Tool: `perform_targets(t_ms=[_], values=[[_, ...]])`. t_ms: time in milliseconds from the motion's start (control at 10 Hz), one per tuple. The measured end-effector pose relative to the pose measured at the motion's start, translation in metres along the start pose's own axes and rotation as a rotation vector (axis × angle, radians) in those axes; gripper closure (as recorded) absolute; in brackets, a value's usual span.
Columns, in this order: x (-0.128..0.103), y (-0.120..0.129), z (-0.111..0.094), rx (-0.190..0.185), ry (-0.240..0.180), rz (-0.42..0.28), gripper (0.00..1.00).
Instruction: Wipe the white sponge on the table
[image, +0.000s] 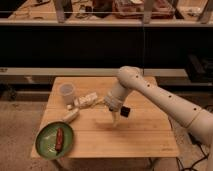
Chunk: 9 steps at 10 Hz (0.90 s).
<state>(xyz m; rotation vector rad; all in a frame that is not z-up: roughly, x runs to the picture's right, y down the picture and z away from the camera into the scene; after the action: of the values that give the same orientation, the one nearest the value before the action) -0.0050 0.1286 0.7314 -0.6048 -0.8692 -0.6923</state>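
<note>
Our gripper (113, 118) hangs fingers-down over the middle of the surface (135, 140), spread wide with nothing between the jaws. The white sponge (70, 115) lies well apart from it, off toward the left of the view at about the gripper's own depth, between the green plate (46, 144) and the tiny white cube (69, 106). To do this step well, we judge we should cross over without dipping, set the jaws across the sponge's short side, descend straight and close gently, since a soft block squashes. The labelled pack (86, 100) and the cup (66, 93) stand just beyond the sponge, near enough to be knocked. We cannot tell whether the fingertips touch the wood, and the arm (165, 102) is cut off at the right edge.
</note>
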Motion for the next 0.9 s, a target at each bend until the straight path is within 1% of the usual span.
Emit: perform_targets(t_ms=[200,300,400,500,600,700,900], values=[[0.017,-0.013,-0.005,0.039,0.059,0.055,0.2],[0.031,-0.028,-0.009,0.083,0.103,0.1,0.2],[0.04,-0.043,-0.011,0.125,0.135,0.137,0.2],[0.045,-0.053,-0.013,0.157,0.149,0.157,0.2],[0.047,-0.062,-0.013,0.18,0.155,0.166,0.2],[0.046,-0.066,-0.011,0.184,0.155,0.164,0.2],[0.047,-0.064,-0.013,0.186,0.157,0.168,0.2]])
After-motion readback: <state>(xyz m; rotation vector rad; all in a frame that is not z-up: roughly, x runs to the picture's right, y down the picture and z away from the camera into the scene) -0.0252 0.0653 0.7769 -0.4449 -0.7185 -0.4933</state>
